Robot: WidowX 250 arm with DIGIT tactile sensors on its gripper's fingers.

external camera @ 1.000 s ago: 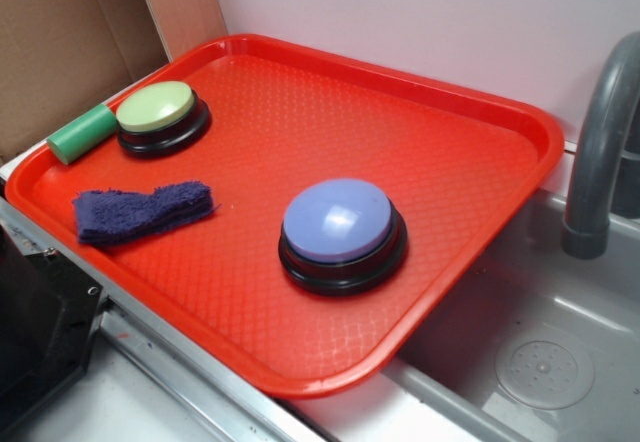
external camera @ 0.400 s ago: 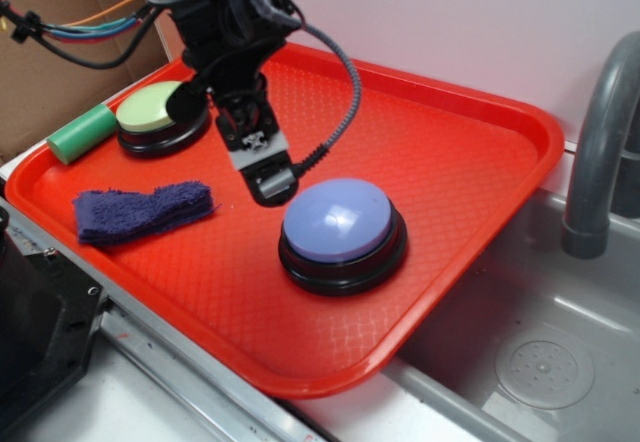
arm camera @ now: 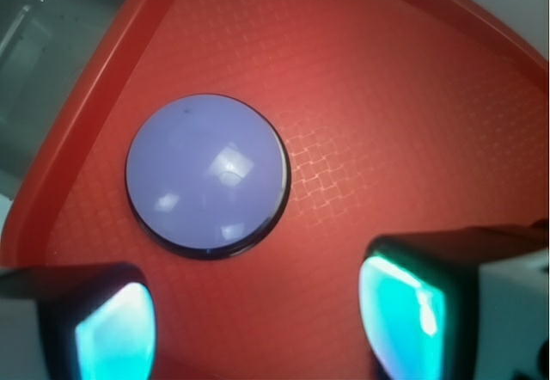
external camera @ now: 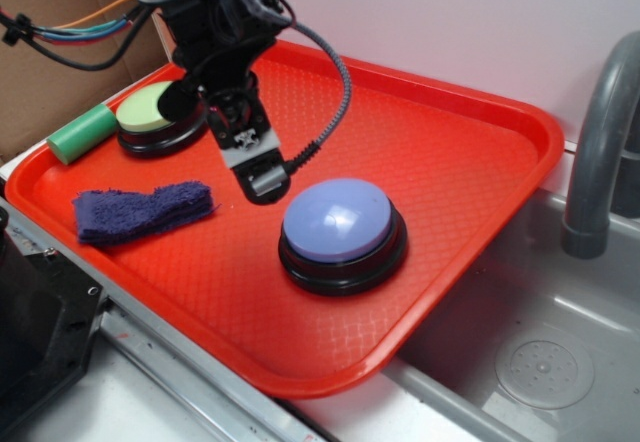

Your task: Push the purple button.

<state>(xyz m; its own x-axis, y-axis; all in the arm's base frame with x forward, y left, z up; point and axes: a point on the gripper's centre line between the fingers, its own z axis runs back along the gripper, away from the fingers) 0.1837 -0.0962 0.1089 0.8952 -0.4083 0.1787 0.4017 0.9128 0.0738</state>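
Jaws on your gripper (external camera: 262, 188) are standing apart with nothing between them, as the wrist view is showing you with its two fingers (arm camera: 116, 333) spread wide; the gripper is hanging just left of the purple button (external camera: 342, 230), not touching it; that button is sitting on the red tray (external camera: 470, 152), toward its front right part; behind the arm, you are seeing the green button (external camera: 150, 114) and a green cylinder (external camera: 80, 133), and left of the gripper a blue cloth (external camera: 140, 210).

My exterior view looks down obliquely across the red tray (external camera: 470, 152); my wrist view hangs close above it, sharing the purple button (external camera: 338, 220).
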